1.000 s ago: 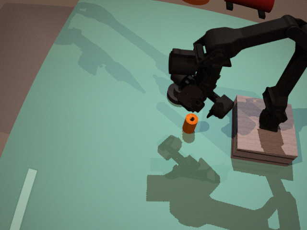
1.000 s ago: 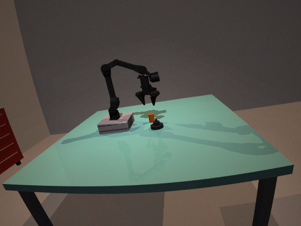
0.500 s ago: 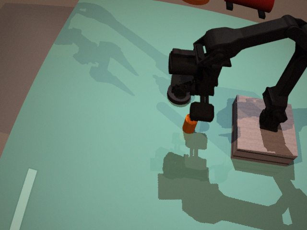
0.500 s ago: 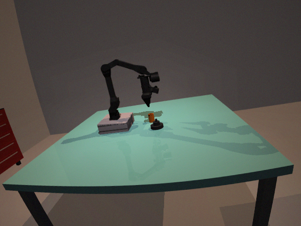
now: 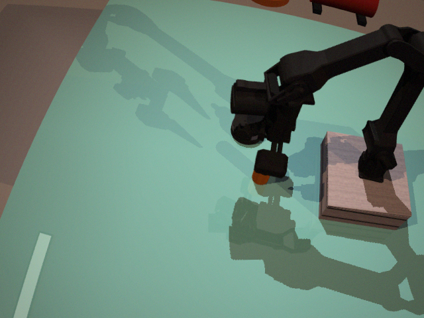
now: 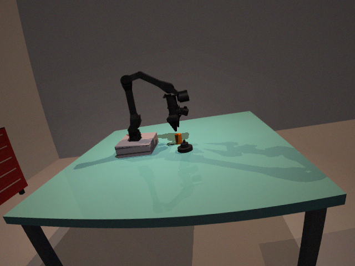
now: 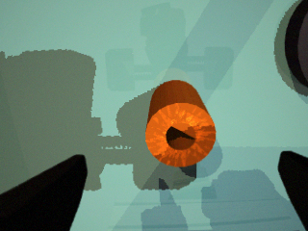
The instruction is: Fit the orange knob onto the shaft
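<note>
A red cabinet (image 5: 346, 6) (image 6: 10, 168) stands on the floor beyond the table (image 5: 136, 205) (image 6: 172, 223) (image 7: 250, 120).

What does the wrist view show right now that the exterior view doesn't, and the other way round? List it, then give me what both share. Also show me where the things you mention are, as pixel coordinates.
Only the wrist view: the hole in the top of the knob, and open space between the two fingertips.
Only the exterior view: the wooden base block (image 6: 133, 151), the red drawer cabinet (image 6: 10, 168) and the table's legs (image 6: 312, 237).
Both: the orange knob (image 6: 178, 138) (image 7: 180, 156), the gripper (image 6: 176, 130) (image 7: 183, 163) and the round pedestal (image 6: 184, 148) (image 7: 303, 53), cut off by the wrist picture's edge.
</note>
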### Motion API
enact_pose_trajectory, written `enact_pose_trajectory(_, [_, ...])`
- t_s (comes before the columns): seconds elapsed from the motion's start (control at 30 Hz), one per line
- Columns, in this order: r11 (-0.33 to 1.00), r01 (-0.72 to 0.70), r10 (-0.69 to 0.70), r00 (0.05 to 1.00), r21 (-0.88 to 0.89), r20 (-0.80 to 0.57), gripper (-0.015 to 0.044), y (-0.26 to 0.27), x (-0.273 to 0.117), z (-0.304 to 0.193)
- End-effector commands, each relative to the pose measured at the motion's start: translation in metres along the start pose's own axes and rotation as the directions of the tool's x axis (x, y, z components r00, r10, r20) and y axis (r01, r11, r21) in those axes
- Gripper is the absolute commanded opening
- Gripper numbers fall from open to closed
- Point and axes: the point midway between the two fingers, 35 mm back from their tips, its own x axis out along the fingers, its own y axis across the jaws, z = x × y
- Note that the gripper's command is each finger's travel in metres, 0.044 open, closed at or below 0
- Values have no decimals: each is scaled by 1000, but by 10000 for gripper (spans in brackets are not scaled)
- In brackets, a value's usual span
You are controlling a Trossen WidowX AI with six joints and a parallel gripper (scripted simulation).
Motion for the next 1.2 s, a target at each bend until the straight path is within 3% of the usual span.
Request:
enact_pose_trajectory(0.0, [1000,5,-5,1000,4,-11,440,-1,15,-2])
enact_pose_trajectory(1.17, [1000,5,-5,1000,4,-11,440,-1,64,-1])
